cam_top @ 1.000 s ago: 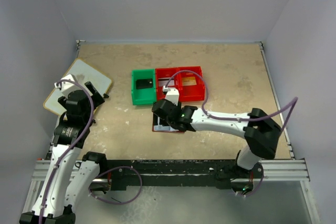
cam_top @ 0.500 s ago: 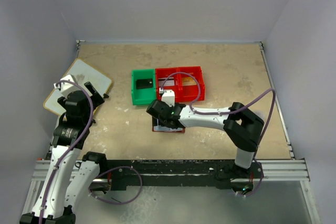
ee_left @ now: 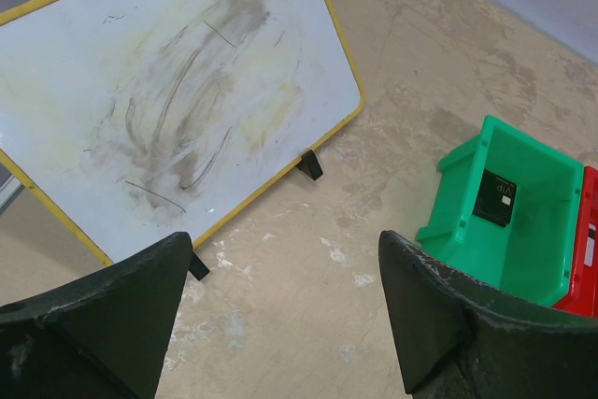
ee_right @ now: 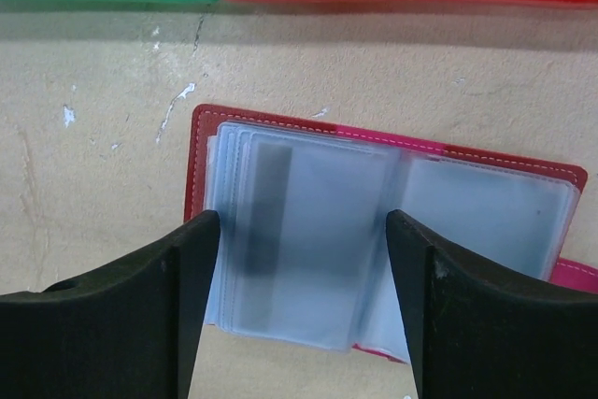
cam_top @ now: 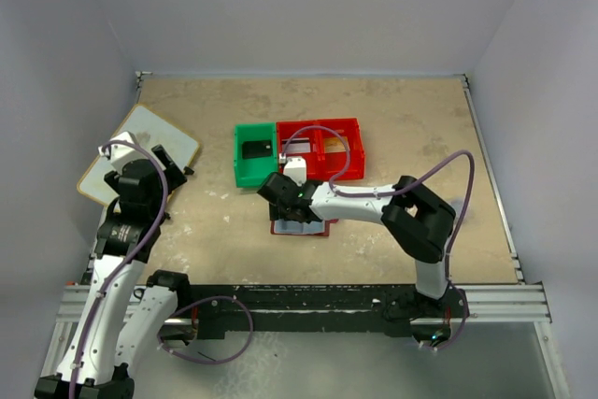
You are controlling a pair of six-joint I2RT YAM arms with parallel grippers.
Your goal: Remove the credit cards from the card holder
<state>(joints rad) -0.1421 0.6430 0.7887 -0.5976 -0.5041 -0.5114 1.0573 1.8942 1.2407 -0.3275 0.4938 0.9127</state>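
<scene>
Maroon card holder [ee_right: 327, 184], lower centre of frame: light, floppy, slick sleeves; likely pinch a card's exposed edge. Right gripper [ee_right: 301, 223] wide, empty; left gripper [ee_left: 285, 248] likewise.

I am counting two white-and-black robot arms, the left one [cam_top: 121, 231] and the right one [cam_top: 369, 205]; one white rectangular board with a yellow rim [ee_left: 187, 91] is lying on the sandy table [cam_top: 420, 119], propped on two small black feet [ee_left: 310, 165]; one plastic bin tray [cam_top: 279, 128] is showing three compartments, one green [cam_top: 241, 163] and two red [cam_top: 353, 163]; one small black flat card [ee_left: 493, 198] is lying in the green one; one dark-red folding card holder [ee_right: 198, 156] is lying open, holding a stack of several pale clear plastic sleeves [ee_right: 318, 231], too blurred for an exact count.
</scene>
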